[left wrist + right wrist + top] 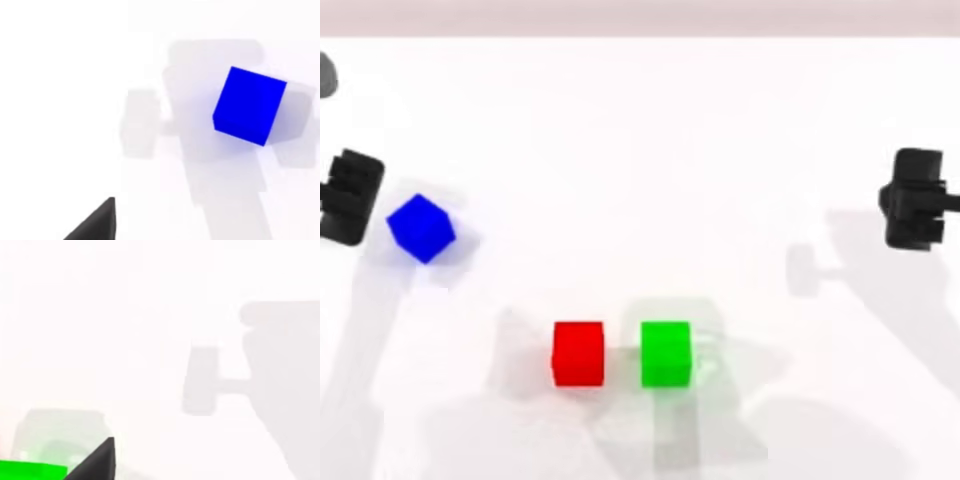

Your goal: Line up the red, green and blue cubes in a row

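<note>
Row: your red cube (578, 352) and green cube (666, 352) sit side by side (a gap between).
Blue cube (421, 228): apart, just beside your left gripper (348, 197).
Claws: neither one's opening can be told; right gripper (917, 199) parked at the right edge.

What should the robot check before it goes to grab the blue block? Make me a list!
1. Small bright red cube and small bright green cube side by side, apart: ok.
2. Small deep blue cube in the row: not ok, far left, turned askew.
3. Left gripper beside the blue cube, not touching: ok.
4. Nothing on top of the blue cube: ok.
5. Right gripper parked at the table's right: ok.
</note>
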Action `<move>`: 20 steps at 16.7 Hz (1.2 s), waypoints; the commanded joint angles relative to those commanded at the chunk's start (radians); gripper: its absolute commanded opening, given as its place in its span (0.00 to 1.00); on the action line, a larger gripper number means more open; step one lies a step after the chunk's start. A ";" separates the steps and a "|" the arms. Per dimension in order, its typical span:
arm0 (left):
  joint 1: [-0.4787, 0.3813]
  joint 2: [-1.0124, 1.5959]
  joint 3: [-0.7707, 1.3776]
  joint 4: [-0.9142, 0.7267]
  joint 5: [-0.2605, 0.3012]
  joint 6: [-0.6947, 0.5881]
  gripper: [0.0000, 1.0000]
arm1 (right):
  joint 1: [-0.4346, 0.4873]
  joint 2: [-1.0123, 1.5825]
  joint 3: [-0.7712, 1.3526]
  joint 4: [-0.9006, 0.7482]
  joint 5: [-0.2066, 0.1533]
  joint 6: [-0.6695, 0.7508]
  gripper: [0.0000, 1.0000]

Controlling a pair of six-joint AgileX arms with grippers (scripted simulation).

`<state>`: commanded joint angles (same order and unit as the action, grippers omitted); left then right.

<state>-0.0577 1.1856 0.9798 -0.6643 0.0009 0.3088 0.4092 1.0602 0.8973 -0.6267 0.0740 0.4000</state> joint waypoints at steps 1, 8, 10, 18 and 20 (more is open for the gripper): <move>-0.005 0.108 0.083 -0.060 -0.001 0.027 1.00 | -0.039 -0.099 -0.086 0.057 -0.001 -0.040 1.00; -0.033 0.699 0.578 -0.398 -0.004 0.183 1.00 | -0.279 -0.729 -0.625 0.428 -0.038 -0.282 1.00; -0.038 0.823 0.687 -0.464 -0.002 0.215 1.00 | -0.329 -0.868 -0.739 0.510 -0.051 -0.332 1.00; -0.045 0.989 0.843 -0.554 0.002 0.259 1.00 | -0.399 -1.060 -0.897 0.627 -0.074 -0.400 1.00; -0.039 0.989 0.842 -0.553 0.002 0.258 1.00 | -0.399 -1.060 -0.897 0.627 -0.074 -0.400 1.00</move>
<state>-0.0972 2.1748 1.8216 -1.2174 0.0024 0.5669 0.0100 0.0000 0.0000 0.0000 0.0000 0.0000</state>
